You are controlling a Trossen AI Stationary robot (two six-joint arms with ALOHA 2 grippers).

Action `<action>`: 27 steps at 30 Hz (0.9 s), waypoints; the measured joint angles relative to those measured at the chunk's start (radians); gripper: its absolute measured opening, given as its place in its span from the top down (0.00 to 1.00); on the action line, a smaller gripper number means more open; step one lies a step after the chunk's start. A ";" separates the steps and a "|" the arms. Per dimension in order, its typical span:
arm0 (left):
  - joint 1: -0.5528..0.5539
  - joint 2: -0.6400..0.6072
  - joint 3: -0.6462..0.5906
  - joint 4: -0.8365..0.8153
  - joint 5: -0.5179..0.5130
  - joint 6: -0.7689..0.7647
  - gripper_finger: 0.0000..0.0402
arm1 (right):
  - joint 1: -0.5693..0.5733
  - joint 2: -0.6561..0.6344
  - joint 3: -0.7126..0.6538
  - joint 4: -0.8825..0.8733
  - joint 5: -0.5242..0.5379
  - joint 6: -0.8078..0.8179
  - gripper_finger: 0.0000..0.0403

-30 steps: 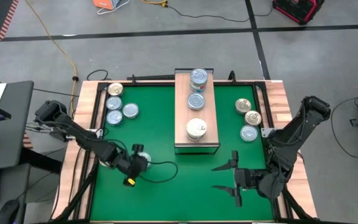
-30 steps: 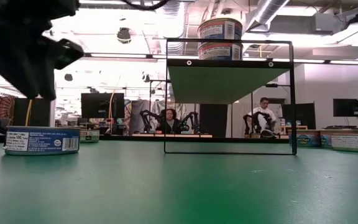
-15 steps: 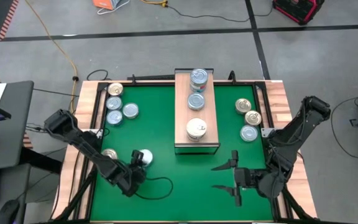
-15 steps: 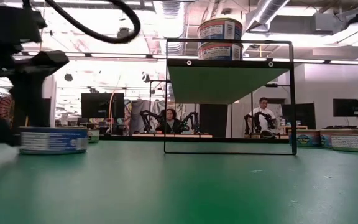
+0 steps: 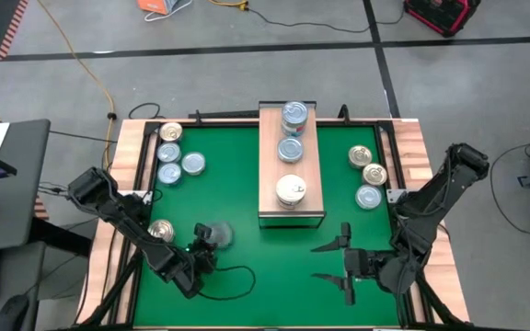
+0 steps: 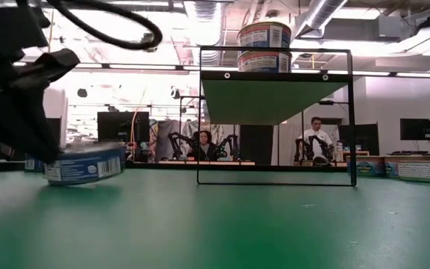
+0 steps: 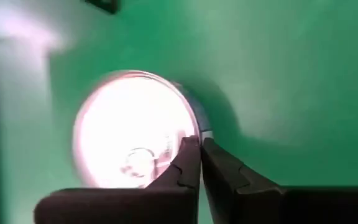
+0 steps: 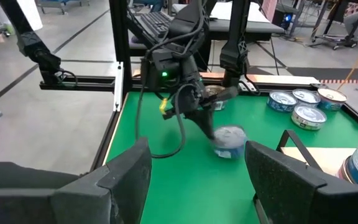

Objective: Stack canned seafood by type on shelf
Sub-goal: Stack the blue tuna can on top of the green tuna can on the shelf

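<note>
floor: grey concrete [image 5: 449,83]; yellow cable [image 5: 90,69]; ceiling: strip lights [image 6: 144,66]; monitors [image 6: 122,125]

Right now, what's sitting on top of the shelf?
The shelf carries a stack of two blue cans at the far end, one blue can, and a stack of two cans, the upper one white-topped. Anything beneath it is hidden.

both arms are dark, near-black, built of chunky rounded joint housings linked by slimmer tubes. the left arm [image 5: 122,216] carries a thin black cable [image 5: 233,272] that loops loosely off its wrist toward 3 o'clock; in the right wrist view a small green light [image 8: 164,75] glows on its wrist housing, with a yellow tag [image 8: 164,104] just below. the left gripper [image 7: 199,155] has two matte black tapered fingers. the right arm [image 5: 435,207] has a bulky rounded joint at its 1 o'clock end, and the right gripper [image 5: 337,262] has two black fingers [image 8: 120,177] that taper to narrow points
</note>
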 joint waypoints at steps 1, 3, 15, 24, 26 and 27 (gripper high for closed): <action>0.000 0.000 0.005 0.006 0.036 -0.001 0.99 | 0.000 0.000 0.000 0.000 0.000 0.003 0.29; 0.000 0.009 0.011 0.012 0.114 0.002 1.00 | 0.000 0.000 0.000 -0.001 0.000 0.007 0.29; 0.002 0.005 0.012 -0.005 0.115 -0.116 1.00 | 0.000 0.000 0.000 -0.004 0.000 0.024 0.29; -0.013 -0.089 0.135 -0.362 0.211 -0.379 1.00 | 0.000 0.000 0.000 -0.004 0.006 0.052 0.29; -0.022 -0.119 0.155 -0.394 0.196 -0.527 0.99 | 0.000 0.000 0.000 -0.004 0.007 0.057 0.29; -0.025 -0.134 0.157 -0.390 0.194 -0.592 0.98 | 0.000 0.000 0.000 -0.005 0.007 0.058 0.29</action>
